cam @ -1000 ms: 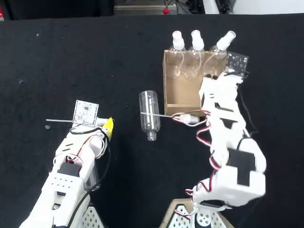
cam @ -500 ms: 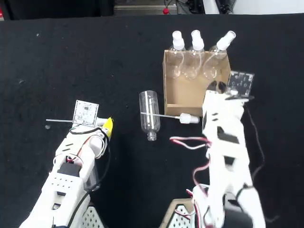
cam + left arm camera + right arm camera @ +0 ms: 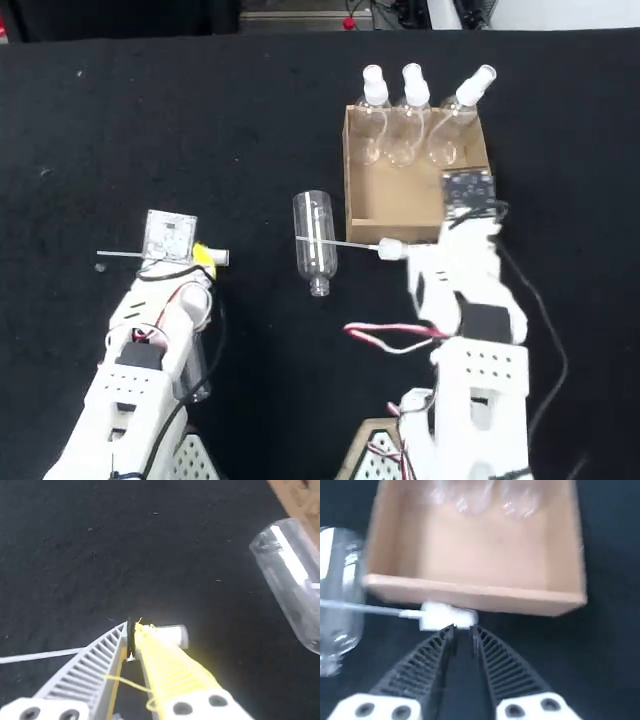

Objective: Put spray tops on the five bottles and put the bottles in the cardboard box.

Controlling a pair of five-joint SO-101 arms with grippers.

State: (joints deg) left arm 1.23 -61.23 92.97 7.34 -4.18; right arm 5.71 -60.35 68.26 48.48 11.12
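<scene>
- The cardboard box (image 3: 398, 200) is sitting right of centre on the black table (image 3: 200, 120), and three capped bottles (image 3: 405, 140) are leaning in a row against its far wall, white tops poking out over the rim.
- The near part of the box floor is lying bare.
- Out on the table just beside the box's left wall, an open bottle (image 3: 315, 245) is lying on its side, neck pointing toward the arms and no top on it.
- A loose spray top (image 3: 390, 249) is resting right at the box's near left corner, its thin dip tube (image 3: 340, 243) reaching out across the open bottle.
- The right gripper (image 3: 464, 632) is hovering low just short of that spray top's white head, black fingers slightly spread with a narrow gap between them and nothing in it.
- From the right wrist, the box's near wall is running straight across just beyond the top.
- Over on the left side of the table, the left gripper (image 3: 131, 635) is pointing toward the open bottle, well apart from it.
- Its grey and yellow fingers are pressed together and seem to be pinching a second spray top (image 3: 170, 634) by the stem, white head sticking out past the yellow finger and the tube trailing off the other way.
- Whether that top is touching the cloth, I cannot tell.
- Another clear bottle (image 3: 190, 365) is lying alongside the left arm's body, partly hidden by it.
</scene>
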